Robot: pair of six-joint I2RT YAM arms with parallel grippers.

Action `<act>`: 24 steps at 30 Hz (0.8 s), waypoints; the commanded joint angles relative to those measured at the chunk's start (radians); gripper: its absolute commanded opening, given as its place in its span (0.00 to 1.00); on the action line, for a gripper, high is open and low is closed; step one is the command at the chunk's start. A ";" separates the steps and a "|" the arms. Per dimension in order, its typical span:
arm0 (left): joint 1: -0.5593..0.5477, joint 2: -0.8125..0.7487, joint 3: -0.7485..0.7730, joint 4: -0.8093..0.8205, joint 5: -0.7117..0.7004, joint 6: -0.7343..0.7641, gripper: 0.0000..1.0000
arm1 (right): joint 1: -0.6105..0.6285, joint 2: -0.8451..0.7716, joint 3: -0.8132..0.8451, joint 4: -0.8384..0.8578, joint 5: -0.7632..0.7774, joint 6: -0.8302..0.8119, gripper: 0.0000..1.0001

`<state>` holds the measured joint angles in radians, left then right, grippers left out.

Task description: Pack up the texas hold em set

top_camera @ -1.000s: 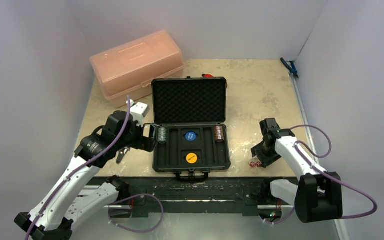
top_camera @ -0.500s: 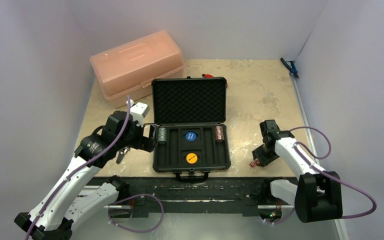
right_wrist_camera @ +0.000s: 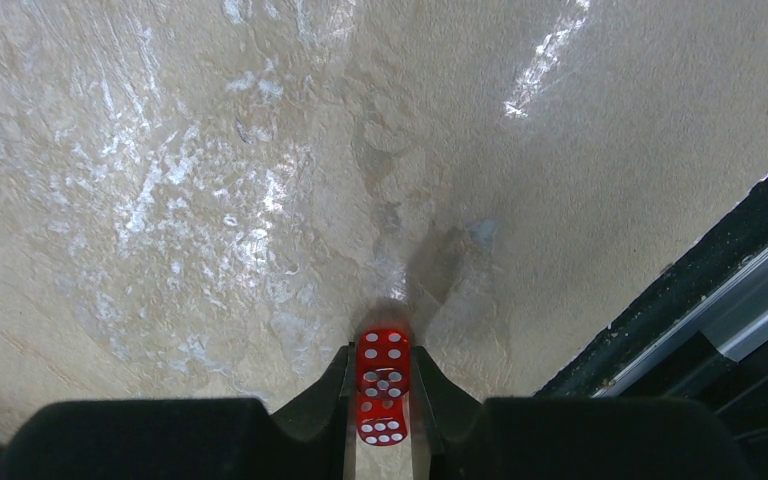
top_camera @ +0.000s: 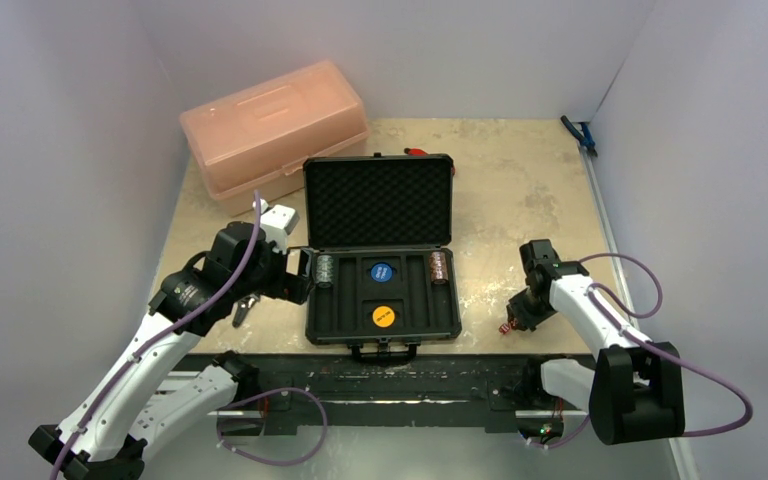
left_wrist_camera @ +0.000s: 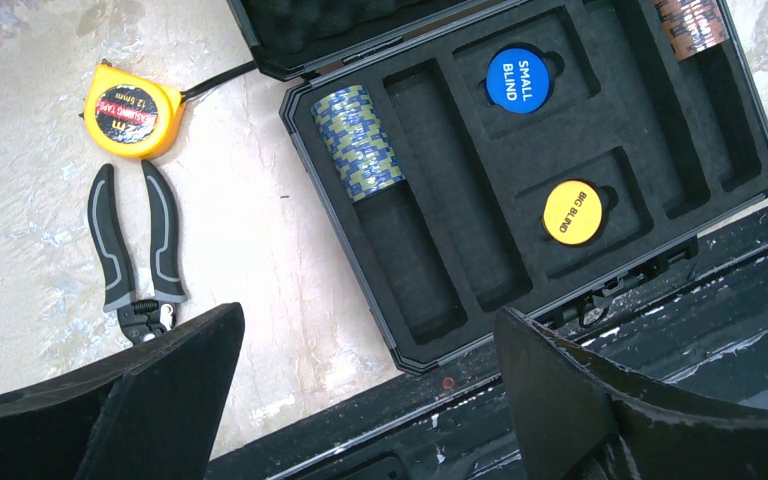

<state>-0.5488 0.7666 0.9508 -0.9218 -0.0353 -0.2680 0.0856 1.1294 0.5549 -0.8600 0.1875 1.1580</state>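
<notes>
Your right pincer grips two small red translucent dice with white pips, lined up one ahead of the other between its fingers, over the mottled beige bench. Your left pincer stands wide open and empty, with the open black hard case just beyond its fingertips.

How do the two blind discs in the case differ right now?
The blue disc reads SMALL BLIND; the yellow disc reads BIG BLIND. The blue disc sits nearer the foam lid, the yellow disc nearer the handle. Both lie flat, face up, in round pockets.
</notes>
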 commanded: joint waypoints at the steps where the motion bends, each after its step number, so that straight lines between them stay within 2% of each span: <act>1: 0.008 -0.004 0.001 0.021 -0.015 0.021 0.96 | -0.003 -0.021 0.028 0.002 0.019 -0.008 0.00; 8: 0.007 -0.009 -0.001 0.022 -0.013 0.021 0.95 | -0.004 -0.029 0.079 0.015 0.029 -0.046 0.00; 17: 0.007 -0.002 0.000 0.022 -0.015 0.021 0.95 | -0.003 -0.010 0.164 0.059 0.025 -0.212 0.00; 24: 0.007 0.011 0.001 0.021 -0.019 0.021 0.95 | -0.003 -0.033 0.183 0.124 -0.085 -0.291 0.00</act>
<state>-0.5488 0.7719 0.9508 -0.9222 -0.0399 -0.2680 0.0845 1.1233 0.6952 -0.7948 0.1696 0.9489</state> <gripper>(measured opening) 0.947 0.212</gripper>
